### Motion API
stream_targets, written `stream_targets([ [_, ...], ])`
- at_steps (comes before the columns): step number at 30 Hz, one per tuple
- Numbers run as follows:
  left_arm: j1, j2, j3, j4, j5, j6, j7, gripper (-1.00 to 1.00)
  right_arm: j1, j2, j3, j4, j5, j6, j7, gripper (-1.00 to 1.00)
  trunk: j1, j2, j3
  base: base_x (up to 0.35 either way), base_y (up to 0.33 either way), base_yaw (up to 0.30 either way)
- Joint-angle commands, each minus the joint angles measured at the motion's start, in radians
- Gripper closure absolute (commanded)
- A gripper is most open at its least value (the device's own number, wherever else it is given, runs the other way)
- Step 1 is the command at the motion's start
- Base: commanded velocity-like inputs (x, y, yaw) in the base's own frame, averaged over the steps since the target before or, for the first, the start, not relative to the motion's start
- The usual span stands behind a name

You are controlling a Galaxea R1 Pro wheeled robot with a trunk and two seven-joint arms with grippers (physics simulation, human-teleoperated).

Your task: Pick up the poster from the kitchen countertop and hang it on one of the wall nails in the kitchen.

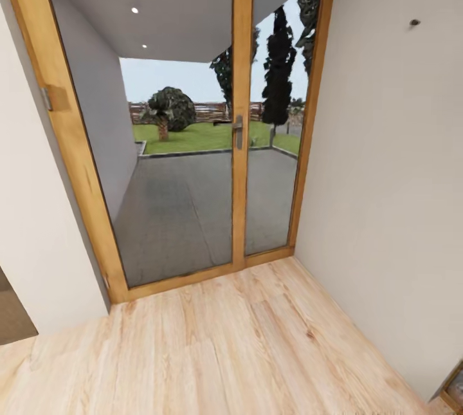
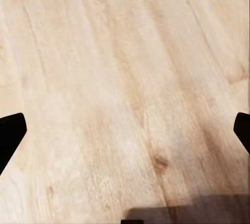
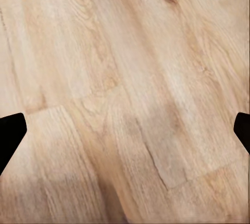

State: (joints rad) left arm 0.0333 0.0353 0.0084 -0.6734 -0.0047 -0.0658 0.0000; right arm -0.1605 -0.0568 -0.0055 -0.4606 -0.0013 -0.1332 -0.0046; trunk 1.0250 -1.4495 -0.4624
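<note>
Fingers (image 2: 11, 133) of the left gripper (image 2: 125, 135) stand wide apart over bare wood floor (image 2: 125, 78), holding nothing; the right gripper (image 3: 125, 135) is likewise spread and empty. Ahead stands a glass door (image 1: 186, 145), with one wall nail (image 1: 415, 22) on the right-hand wall. Poster and countertop are out of sight, so pickup and hanging both seem left.

All I can see of my own rig is fingertips. The left gripper (image 2: 125, 133) has two flat black fingers (image 2: 10, 133) with blunt angled ends. The right gripper (image 3: 125, 133) has matching black, unmarked fingers (image 3: 10, 133).
</note>
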Motion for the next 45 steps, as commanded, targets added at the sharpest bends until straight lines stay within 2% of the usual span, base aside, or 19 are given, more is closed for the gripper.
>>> stream_targets([
  [1, 0.0, 0.0, 0.001, 0.003, 0.0, -0.002, 0.0, -1.0, -0.001, 0.0, -0.001, 0.001, 0.0, -0.003, 0.0, -1.0, 0.0, 0.0, 0.0, -0.017, 0.0, -0.278],
  [7, 0.0, 0.0, -0.002, 0.022, -0.001, -0.002, 0.0, -1.0, -0.001, 0.0, -0.002, 0.001, 0.0, -0.004, -0.001, -1.0, 0.0, 0.0, 0.004, -0.099, 0.0, -0.261],
  [19, 0.0, 0.0, -0.001, 0.026, -0.001, -0.002, 0.0, -1.0, -0.001, 0.0, -0.002, 0.0, 0.0, -0.004, -0.003, -1.0, 0.0, 0.0, 0.006, -0.3, 0.0, -0.09],
  [45, 0.0, 0.0, -0.001, 0.027, -0.001, -0.002, 0.0, -1.0, 0.0, 0.0, -0.002, 0.002, 0.0, -0.004, -0.003, -1.0, 0.0, 0.0, 0.023, -0.331, 0.0, -0.281],
])
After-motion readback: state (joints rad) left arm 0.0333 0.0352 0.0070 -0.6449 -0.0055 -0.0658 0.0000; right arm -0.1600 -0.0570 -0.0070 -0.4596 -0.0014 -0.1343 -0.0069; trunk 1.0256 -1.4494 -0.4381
